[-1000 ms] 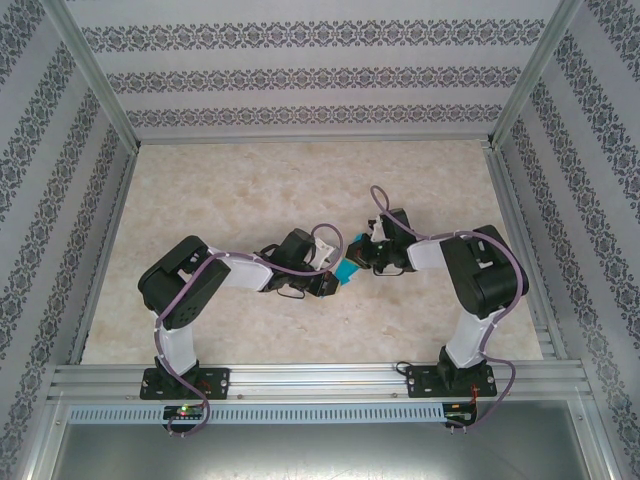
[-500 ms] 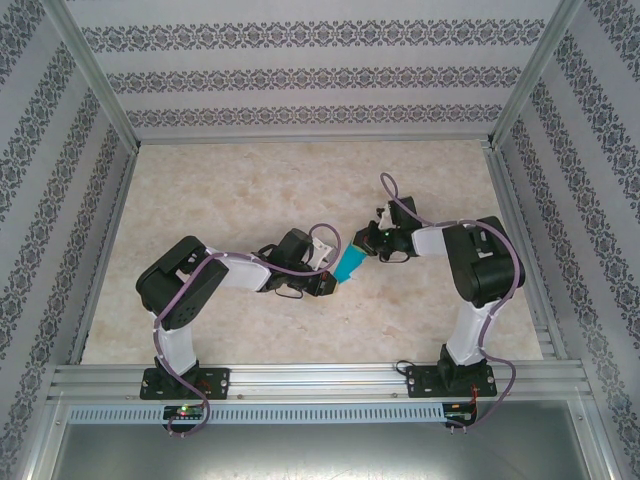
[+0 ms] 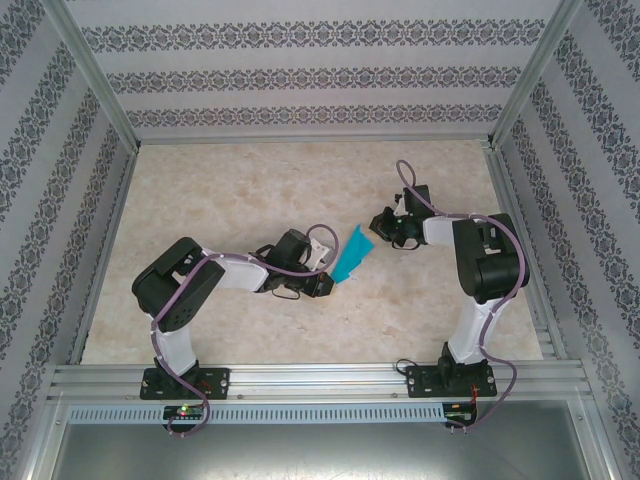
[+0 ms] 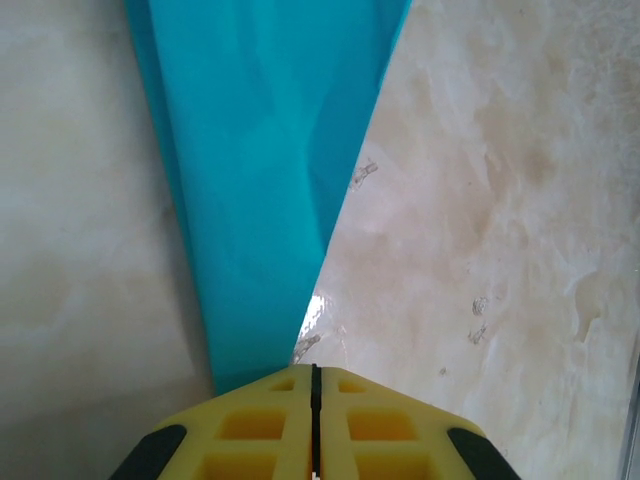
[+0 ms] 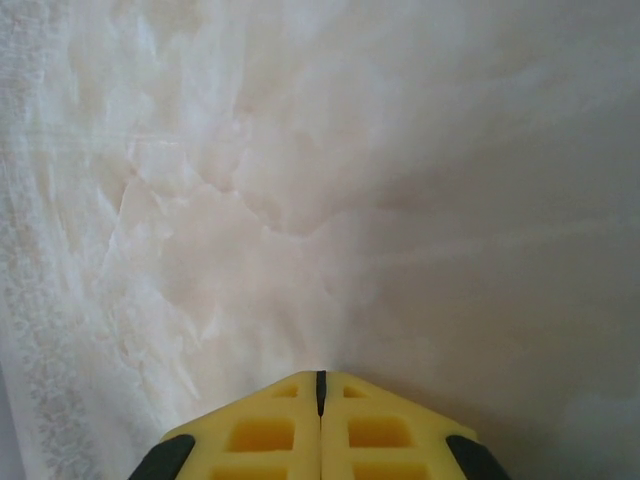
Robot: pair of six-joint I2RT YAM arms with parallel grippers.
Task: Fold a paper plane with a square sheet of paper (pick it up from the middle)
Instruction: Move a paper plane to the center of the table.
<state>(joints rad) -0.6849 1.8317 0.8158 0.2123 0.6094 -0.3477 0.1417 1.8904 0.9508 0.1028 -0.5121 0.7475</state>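
Paper plane (image 3: 352,253), at this stage a narrow teal wedge with a crease along its length, is found near the middle of the tabletop (image 3: 250,190), between the two arms. Its long axis is laid diagonally: the narrow end is turned toward the near left, and the wide end is pointed toward the far right. In the left wrist view the paper plane (image 4: 260,200) is seen to taper straight down into the yellow pads, so it lies directly ahead of the left jaws and in line with them.

The left jaws are clenched, and the narrow tip of the paper lies beneath them. Whether the wide end is resting on the tabletop or is raised slightly off it cannot be told.

The right jaws are pressed together as well, and nothing is held in them; bare marbled tabletop (image 5: 300,200) is seen ahead of them. In the top view they are placed just beyond the wide end of the wedge, near it but apart from it.

The left arm (image 3: 230,272) is therefore judged the nearer one, since contact is already made. For any further crease the free wide end would have to be reached by the right arm (image 3: 480,260), and its jaws would first have to be parted.
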